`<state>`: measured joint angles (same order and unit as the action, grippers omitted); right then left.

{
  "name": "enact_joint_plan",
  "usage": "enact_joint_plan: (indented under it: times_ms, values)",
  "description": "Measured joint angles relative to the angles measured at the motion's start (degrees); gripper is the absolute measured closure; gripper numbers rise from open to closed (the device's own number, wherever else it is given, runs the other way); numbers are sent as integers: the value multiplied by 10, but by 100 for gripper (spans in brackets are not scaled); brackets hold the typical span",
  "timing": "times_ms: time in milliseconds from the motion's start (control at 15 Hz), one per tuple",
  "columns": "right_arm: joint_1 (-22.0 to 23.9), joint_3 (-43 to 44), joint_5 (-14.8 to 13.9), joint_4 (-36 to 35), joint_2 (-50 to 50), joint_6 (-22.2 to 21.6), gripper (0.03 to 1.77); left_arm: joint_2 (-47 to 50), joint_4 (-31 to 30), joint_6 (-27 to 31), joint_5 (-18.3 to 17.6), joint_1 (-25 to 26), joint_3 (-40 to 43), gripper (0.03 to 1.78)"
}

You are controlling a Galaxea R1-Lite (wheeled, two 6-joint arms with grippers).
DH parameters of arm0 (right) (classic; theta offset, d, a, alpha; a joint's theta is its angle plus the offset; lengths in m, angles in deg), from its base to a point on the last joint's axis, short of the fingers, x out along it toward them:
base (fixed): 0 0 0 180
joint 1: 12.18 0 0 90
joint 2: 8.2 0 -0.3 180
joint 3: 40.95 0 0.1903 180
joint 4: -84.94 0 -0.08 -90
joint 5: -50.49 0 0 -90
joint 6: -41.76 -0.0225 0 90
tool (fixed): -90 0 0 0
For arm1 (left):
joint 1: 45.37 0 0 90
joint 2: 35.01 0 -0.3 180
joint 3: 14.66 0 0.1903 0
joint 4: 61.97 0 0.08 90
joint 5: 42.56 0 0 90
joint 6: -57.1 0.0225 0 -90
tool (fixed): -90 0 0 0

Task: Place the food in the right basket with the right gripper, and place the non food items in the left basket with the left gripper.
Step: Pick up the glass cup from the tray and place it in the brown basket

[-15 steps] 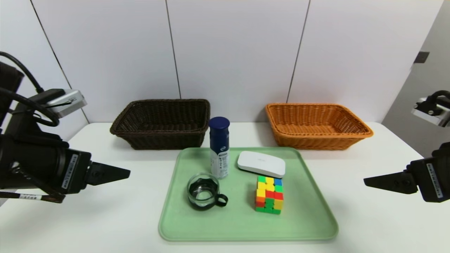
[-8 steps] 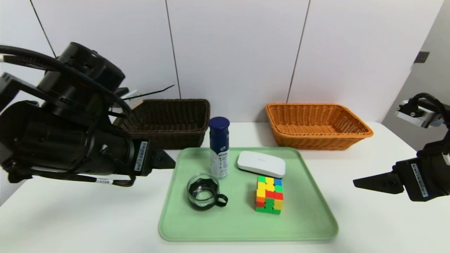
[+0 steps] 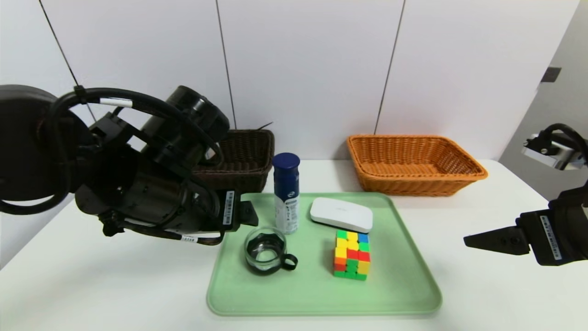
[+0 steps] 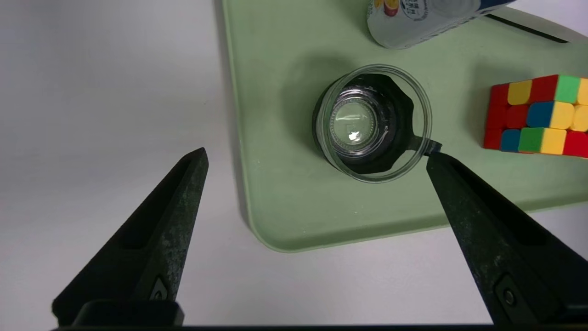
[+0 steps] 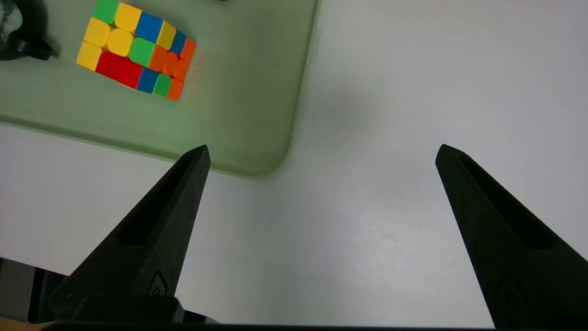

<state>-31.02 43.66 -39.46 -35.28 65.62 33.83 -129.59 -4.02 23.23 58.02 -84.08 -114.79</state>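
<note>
Nothing sorted yet! Left hand [image 4: 317,154], spread wide and empty, nears the glass cup [image 3: 265,250]; right hand [image 5: 324,154], also spread, waits at right; all four items left.

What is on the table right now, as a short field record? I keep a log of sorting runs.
tray: green, on the table
on tray: glass cup, bottle upright, white case, puzzle cube
left basket: dark brown, partly hidden by left arm
right basket: orange-tan
left gripper: open, above the tray's left side near the cup, holding nothing
right gripper: open, right of the tray, holding nothing
sorting: all four items still to place
</note>
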Motion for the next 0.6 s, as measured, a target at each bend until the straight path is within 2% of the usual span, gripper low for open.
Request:
enact_joint_plan:
  times_ms: [200,600]
  values:
    - [-3,3,0,0,-10,-1,10,-22,-1,0,29,-2,-1,12]
    - [-3,5,0,0,-20,-2,10,-56,-1,3,34,-12,-2,12]
